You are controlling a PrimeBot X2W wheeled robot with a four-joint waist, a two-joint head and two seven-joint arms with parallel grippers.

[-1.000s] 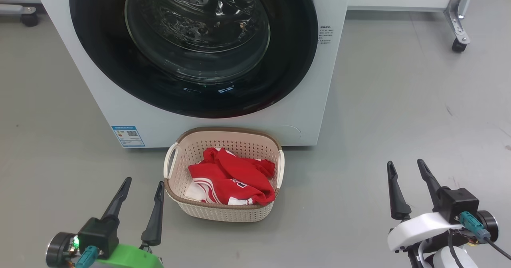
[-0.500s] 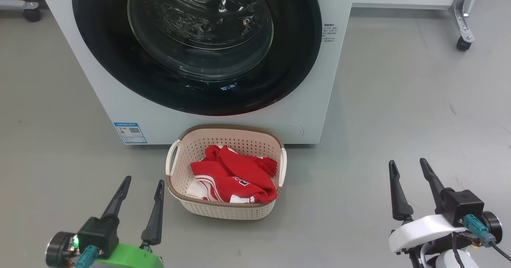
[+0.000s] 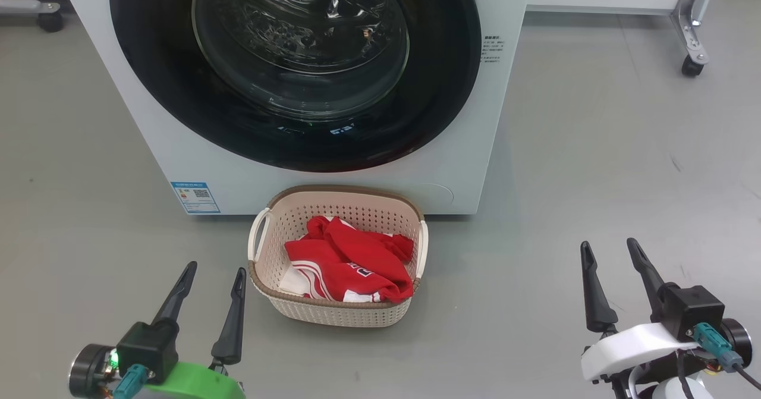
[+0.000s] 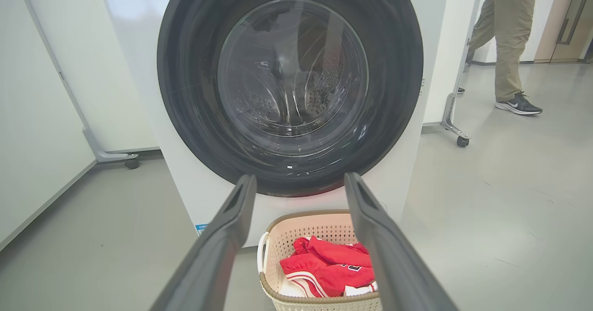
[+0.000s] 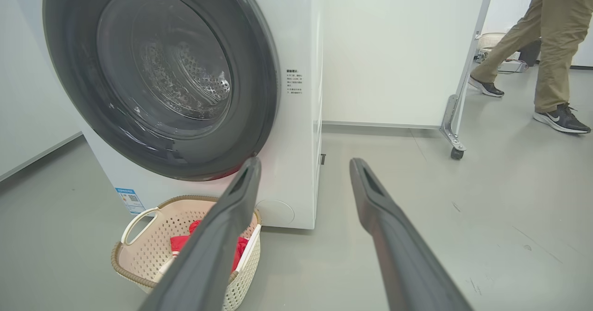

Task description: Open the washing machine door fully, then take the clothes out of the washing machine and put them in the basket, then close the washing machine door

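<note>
Our left gripper (image 3: 216, 268) sits at the lower left of the head view. Its two dark fingers are spread wide with nothing between them, tips pointing up the frame over the grey floor (image 3: 565, 149). Our right gripper (image 3: 609, 244) is at the lower right, its jaws just as far apart and equally empty. Neither touches anything.

Between the two, nearer our left side, the basket (image 3: 333, 317) stands on the floor at lower centre. Through the left wrist camera we see it low in the frame between our own fingers. In the right wrist view it lies at the lower left, partly behind one finger. The clothes (image 3: 351, 262) are heaped inside it, red with white stripes, and some white fabric shows at the pile's lower left edge.

Just behind the basket rises the washing machine (image 3: 178, 161); we cannot tell whether the two touch. The washing machine door (image 3: 443, 90) fills the upper centre of the head view, its glossy black ring shut flush against the white front. The perforated drum is visible through the glass. A blue sticker (image 3: 195, 197) sits low on the left of the front.

At the upper right of both wrist views a person (image 4: 509, 47) in khaki trousers and dark trainers stands well beyond the machine, past a white panel on a castor (image 3: 691, 66).
</note>
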